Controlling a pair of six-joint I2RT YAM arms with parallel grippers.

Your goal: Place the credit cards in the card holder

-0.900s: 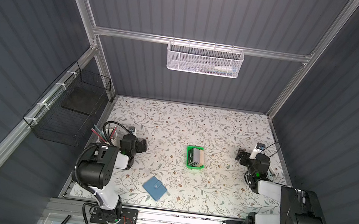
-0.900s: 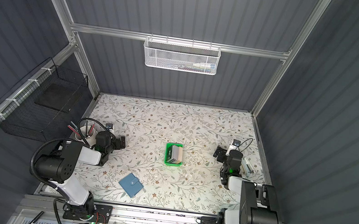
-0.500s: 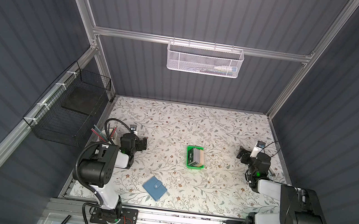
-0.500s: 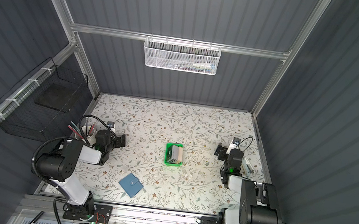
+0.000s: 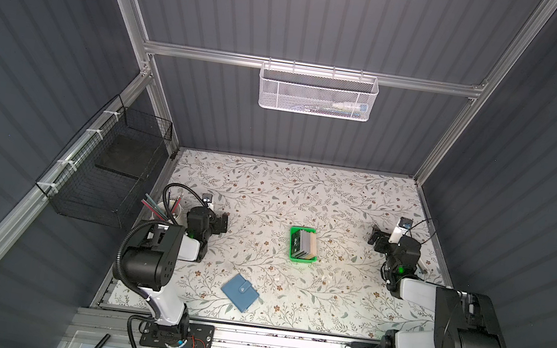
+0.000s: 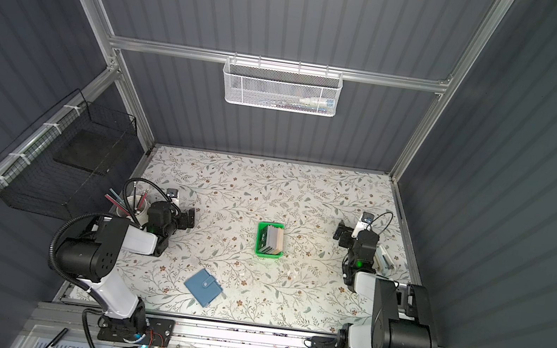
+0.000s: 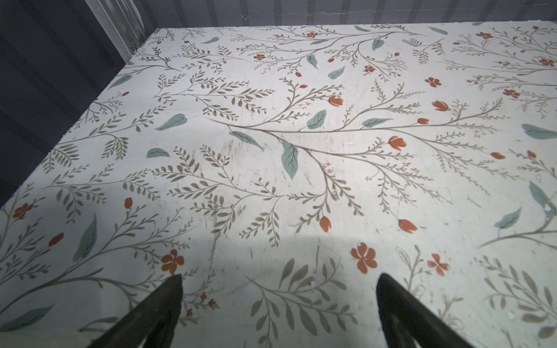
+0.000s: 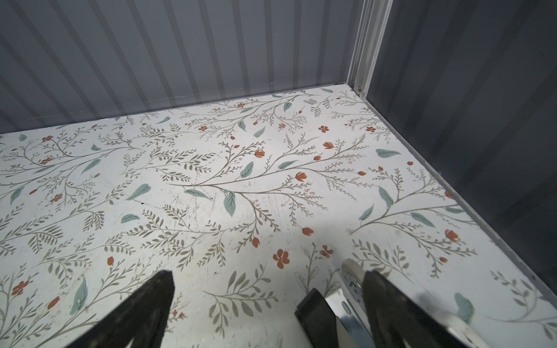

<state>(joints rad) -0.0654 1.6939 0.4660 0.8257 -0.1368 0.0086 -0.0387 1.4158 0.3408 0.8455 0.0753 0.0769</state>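
At 5 o'clock from the left gripper (image 5: 223, 223) in a top view, nearer than the right gripper (image 5: 376, 237), the card holder (image 5: 240, 292) was found closed; both grippers were held wide, empty.

Ribbed grey walls (image 5: 310, 13) enclose the floral worktop (image 5: 304, 189). A white mesh basket (image 5: 318, 93) hangs above its far edge, a black wire basket (image 5: 103, 176) off its left side.

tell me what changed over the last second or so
The left gripper and right gripper each edged slightly upward in both top views; lifting or reaching back, I cannot tell. Both are open and empty; nothing grasped or released. The credit cards in the green tray and the closed card holder stayed put.
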